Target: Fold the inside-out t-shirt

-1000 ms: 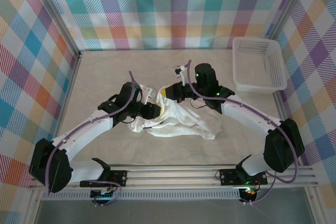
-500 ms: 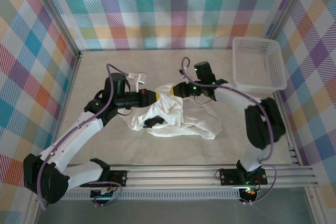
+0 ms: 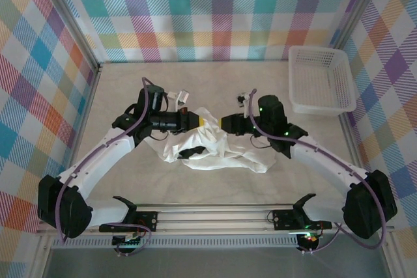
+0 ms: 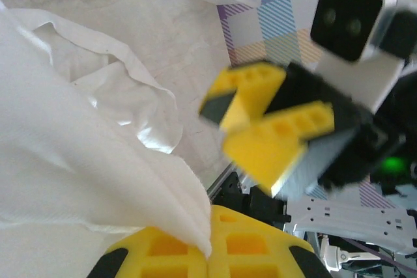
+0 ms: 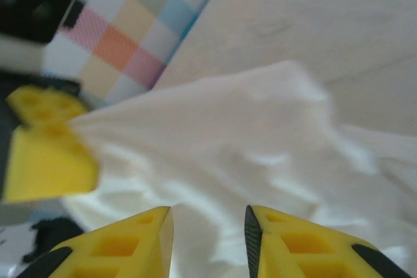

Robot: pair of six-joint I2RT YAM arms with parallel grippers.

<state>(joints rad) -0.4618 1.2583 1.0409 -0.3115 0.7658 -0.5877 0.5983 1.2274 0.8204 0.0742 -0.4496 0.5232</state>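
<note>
The inside-out t-shirt (image 3: 225, 151) lies bunched in the middle of the table, white and crumpled, with one corner drawn up to the left. My left gripper (image 3: 199, 120) is shut on that raised corner. In the left wrist view, white cloth (image 4: 78, 161) runs into the closed yellow jaws of this gripper (image 4: 210, 255). My right gripper (image 3: 226, 124) faces it tip to tip, a little to the right. It stands open (image 5: 208, 226) just off the stretched cloth (image 5: 228, 135), with nothing pinched.
A white mesh basket (image 3: 320, 80) stands at the back right corner, against the checked wall. Bare table lies behind the shirt and to its left. Rails and the arm bases run along the near edge.
The left gripper shut on the shirt's corner and raised it toward the middle. The right gripper let go of the cloth, opened, and drew back slightly to the right.
</note>
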